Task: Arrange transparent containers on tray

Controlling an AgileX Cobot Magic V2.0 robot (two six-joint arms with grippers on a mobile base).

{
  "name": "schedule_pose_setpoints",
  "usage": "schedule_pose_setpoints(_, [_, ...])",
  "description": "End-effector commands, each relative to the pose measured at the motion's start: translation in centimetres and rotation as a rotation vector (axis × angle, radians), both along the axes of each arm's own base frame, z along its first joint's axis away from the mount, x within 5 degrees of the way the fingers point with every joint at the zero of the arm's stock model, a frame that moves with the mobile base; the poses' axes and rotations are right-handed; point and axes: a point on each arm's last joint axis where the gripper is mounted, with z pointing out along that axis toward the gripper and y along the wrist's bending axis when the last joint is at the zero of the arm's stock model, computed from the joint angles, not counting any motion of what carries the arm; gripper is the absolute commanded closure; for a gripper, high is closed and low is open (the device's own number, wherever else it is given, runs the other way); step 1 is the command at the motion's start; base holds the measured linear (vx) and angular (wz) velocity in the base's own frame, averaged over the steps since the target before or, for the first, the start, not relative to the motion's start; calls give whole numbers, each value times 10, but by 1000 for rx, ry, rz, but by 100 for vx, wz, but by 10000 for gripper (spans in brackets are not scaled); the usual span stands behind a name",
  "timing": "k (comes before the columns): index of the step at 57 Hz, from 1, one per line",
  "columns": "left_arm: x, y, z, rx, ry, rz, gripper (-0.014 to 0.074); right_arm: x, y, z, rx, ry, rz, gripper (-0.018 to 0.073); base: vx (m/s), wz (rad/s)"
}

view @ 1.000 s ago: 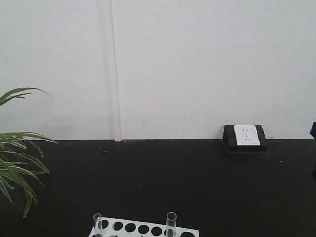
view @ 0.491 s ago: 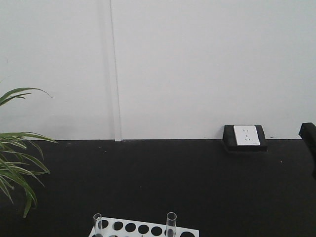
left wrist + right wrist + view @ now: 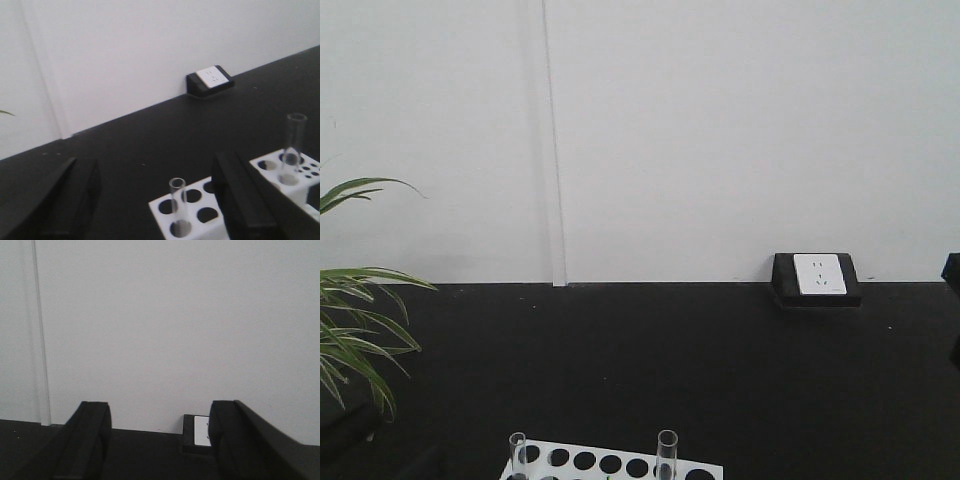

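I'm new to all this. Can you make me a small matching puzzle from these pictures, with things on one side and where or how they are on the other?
Things:
1. plant
2. power socket
3. rack
4. glass tubes

Descriptions:
A. standing upright in holes
B. at the foot of the wall, on the right
C. green leaves at the left edge
D. white, with round dark holes

Pairs: 1-C, 2-B, 3-D, 4-A

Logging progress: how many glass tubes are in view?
2. One tube stands near the rack's left end, the other toward its right end. The rack's near part is cut off, so more may be hidden.
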Motion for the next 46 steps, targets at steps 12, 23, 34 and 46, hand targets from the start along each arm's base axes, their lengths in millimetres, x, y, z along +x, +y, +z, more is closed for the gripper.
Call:
schedule_pose_setpoints(12, [26,-22,-8,-146,-125,-200,22,-2,-2,21,10,-119,-13,204,0,0])
schedule_pose_setpoints(23, [49,-22,-25,-179,-138,-148,22,-2,-2,21,10,-119,-13,237,0,0])
schedule_pose_setpoints(34, [73,-28,-27,-172,-133,-155,22,-2,-2,21,10,-119,-13,240,0,0])
schedule_pose_setpoints(46, [88,-33,-39,-154,-92,-176,22,-2,-2,20,9,-117,-13,240,0,0])
